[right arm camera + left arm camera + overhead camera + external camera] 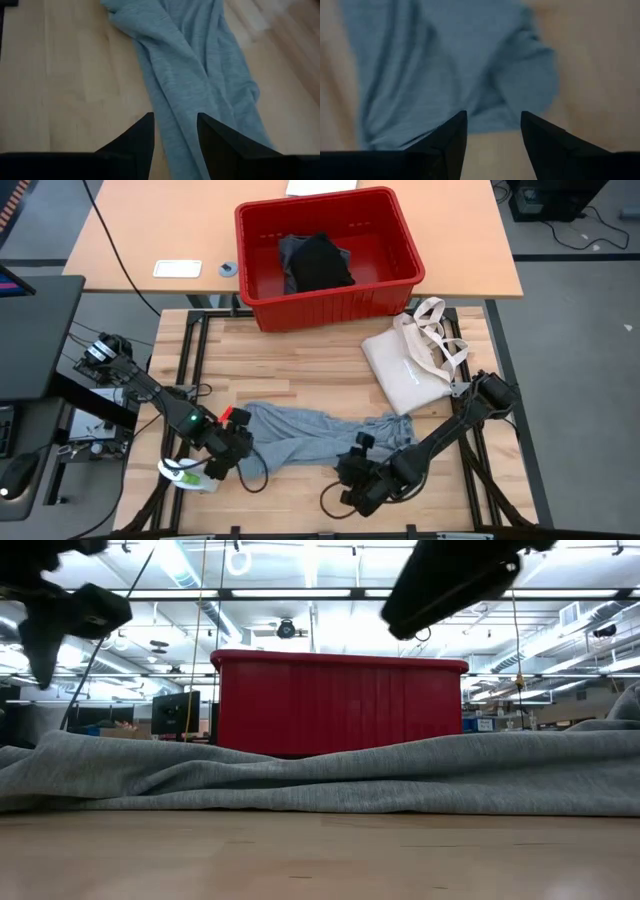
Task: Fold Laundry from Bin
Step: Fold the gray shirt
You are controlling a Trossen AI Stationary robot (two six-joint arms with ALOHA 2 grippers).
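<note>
Two grippers: my left (494,131) and right (175,131), fingers parted, empty, over shirt (300,435)
step: laying shirt flat
next: pinch edges, spread it

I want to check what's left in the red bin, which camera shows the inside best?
The high view: it looks straight down into the bin, showing dark clothes lying inside. The low view shows only the bin's red side wall behind the grey shirt. Neither wrist view shows it.

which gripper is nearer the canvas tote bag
Right. The right gripper sits just in front of the tote bag; the left gripper is across the grey T-shirt.
</note>
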